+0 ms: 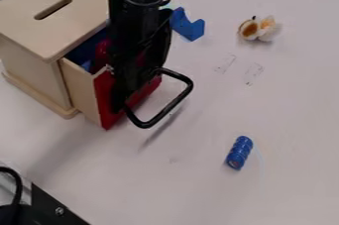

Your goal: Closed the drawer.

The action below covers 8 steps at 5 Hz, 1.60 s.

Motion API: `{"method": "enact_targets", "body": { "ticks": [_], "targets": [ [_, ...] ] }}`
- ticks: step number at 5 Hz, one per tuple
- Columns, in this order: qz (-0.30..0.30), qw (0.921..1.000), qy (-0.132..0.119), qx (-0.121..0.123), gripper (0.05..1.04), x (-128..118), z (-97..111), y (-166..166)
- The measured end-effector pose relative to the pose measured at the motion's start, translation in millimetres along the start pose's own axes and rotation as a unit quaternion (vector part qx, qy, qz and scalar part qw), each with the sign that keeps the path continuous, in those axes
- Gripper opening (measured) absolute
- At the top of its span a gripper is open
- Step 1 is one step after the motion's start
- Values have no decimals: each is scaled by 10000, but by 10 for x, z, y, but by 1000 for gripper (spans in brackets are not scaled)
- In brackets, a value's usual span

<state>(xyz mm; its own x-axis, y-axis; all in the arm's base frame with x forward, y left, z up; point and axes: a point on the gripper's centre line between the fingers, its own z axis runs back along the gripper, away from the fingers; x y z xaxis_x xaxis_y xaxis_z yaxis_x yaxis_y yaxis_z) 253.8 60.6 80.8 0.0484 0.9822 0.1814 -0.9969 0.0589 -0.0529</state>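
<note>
The black gripper [129,87] hangs down at the drawer's front, just behind the black handle, and hides part of the drawer. The drawer [81,91] with its red front and black loop handle [177,101] stands partly pulled out of the light wooden box [33,73]. Some blue and red shows inside the drawer, partly hidden by the arm. How the gripper's fingers stand is hidden against the dark arm and handle.
Behind the arm lies a blue block [189,26]. A brown and white object [258,28] is at the upper right, and a blue cylinder [240,152] lies at the lower right. Black and metal equipment [49,206] occupies the lower-left corner.
</note>
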Motion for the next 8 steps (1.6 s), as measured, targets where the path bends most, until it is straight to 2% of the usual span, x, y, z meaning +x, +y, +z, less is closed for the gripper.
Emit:
{"method": "enact_targets", "body": {
  "ticks": [2,4,7,8],
  "targets": [
    [204,9998,-80,-44,991,330,47,-3],
    [290,9993,-240,61,991,591,3,-7],
    [151,9995,-228,160,991,623,-33,7],
    [151,9997,-170,-49,991,538,136,-18]
  ]
}}
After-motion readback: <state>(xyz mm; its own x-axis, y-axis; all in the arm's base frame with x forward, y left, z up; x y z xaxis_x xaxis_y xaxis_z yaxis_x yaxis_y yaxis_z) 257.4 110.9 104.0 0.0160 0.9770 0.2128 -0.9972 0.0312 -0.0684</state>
